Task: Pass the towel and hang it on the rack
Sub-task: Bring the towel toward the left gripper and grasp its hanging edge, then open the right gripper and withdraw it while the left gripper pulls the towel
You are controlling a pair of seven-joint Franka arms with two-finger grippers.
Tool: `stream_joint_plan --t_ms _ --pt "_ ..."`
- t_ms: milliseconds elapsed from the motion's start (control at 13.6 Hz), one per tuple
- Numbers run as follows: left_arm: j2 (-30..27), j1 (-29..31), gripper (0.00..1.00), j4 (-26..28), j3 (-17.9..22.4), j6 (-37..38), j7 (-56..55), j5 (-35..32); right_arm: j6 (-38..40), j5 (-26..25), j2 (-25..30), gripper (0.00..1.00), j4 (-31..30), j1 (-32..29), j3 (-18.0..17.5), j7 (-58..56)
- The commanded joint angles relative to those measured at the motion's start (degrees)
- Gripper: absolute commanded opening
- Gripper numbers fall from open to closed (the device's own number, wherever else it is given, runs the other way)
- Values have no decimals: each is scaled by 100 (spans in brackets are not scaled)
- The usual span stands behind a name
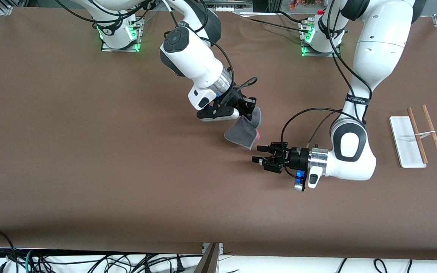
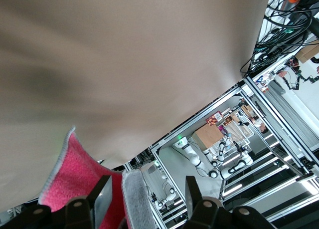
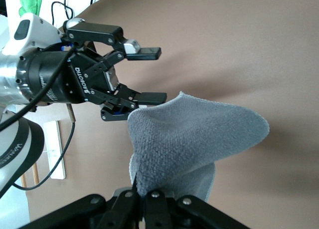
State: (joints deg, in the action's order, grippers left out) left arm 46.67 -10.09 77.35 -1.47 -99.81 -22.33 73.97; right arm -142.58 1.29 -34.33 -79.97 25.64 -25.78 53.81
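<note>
Front view: the right tool (image 1: 249,110), clenched on one corner of the towel (image 1: 242,132), holds the cloth in the air over the middle of the desk (image 1: 89,159), so that the free end hangs down toward the left tool (image 1: 259,154). The left tool lies level just beside that hanging end, its jaws parted and not yet grasping – a pose that, by judgement, readies the hand-over. The rack (image 1: 417,136) stands well apart at the left arm's end of the desk, which is presumably why the left arm must receive the cloth.

Right wrist view: the pinch itself is plain here – the right tool's fingers (image 3: 144,199) are shut on the grey cloth, and the left tool's lower finger (image 3: 149,97) is just beside or touching the cloth's edge, the upper one clear of it.

Left wrist view: only here does the pink-red face show broadly; a fold of cloth stands just beyond the left tool's pads (image 2: 102,199), which have not closed on it.
</note>
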Motion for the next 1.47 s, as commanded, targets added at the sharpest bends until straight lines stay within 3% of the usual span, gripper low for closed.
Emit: stream_joint_plan --t_ms 0,221,368,515,588,735,809,1176,1324,1397 --pt "88 -10 67 -176 59 101 -122 -5 -33 -23 -118 0 201 64 20 24" --pt "105 -115 64 -159 50 216 -114 3 -33 -23 -118 0 201 64 20 15" --pt "97 -142 56 -63 42 233 -87 21 -68 -23 -118 0 210 47 29 -20" --pt "106 -186 40 -62 33 233 -87 56 -165 -32 -118 0 210 20 29 -55" --pt "114 -229 17 -53 41 242 -70 56 -183 -32 -118 0 210 3 29 -64" --pt "114 -317 4 -27 7 242 -70 65 -192 -32 -118 0 210 -6 29 -64" --pt "114 -344 0 -27 -11 242 -78 65 -192 -32 -118 0 201 -6 29 -55" --pt "97 -309 0 -44 -29 242 -105 74 -183 -23 -118 1 201 -15 29 -55" --pt "71 -274 0 -79 -29 242 -140 74 -174 -23 -118 23 201 -24 46 -46" --pt "62 -256 0 -97 -29 277 -149 65 -174 -41 -118 73 201 -24 125 -55"
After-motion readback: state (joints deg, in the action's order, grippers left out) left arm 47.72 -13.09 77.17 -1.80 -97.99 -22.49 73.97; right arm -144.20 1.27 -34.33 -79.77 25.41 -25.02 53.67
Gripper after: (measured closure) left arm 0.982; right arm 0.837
